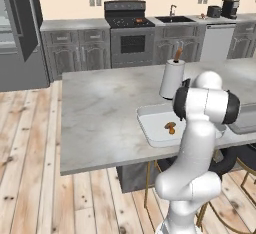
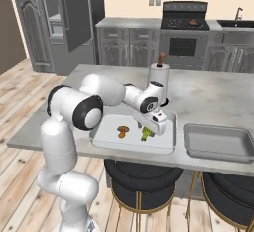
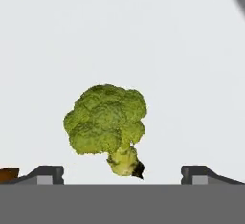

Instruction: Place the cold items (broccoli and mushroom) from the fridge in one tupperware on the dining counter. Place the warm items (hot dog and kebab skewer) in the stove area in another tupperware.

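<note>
Broccoli (image 3: 106, 122), one bumpy green floret with a pale stubby stalk, is lying on the smooth white floor of one shallow rectangular tupperware (image 2: 106, 141), just beside one small brown mushroom (image 2: 122, 131). One gripper (image 2: 154, 125) is hovering right above the broccoli with its two dark fingers (image 3: 48, 174) standing spread wide apart, pinching nothing. One second tupperware (image 2: 218, 152), grey and rectangular, is sitting to the right on the marbled grey stone bench (image 2: 99, 85). One white cylindrical paper towel roll (image 1: 171, 78), topped by a brown wooden knob, is standing upright behind the white tupperware. Two round black stools are tucked beneath the bench.
</note>
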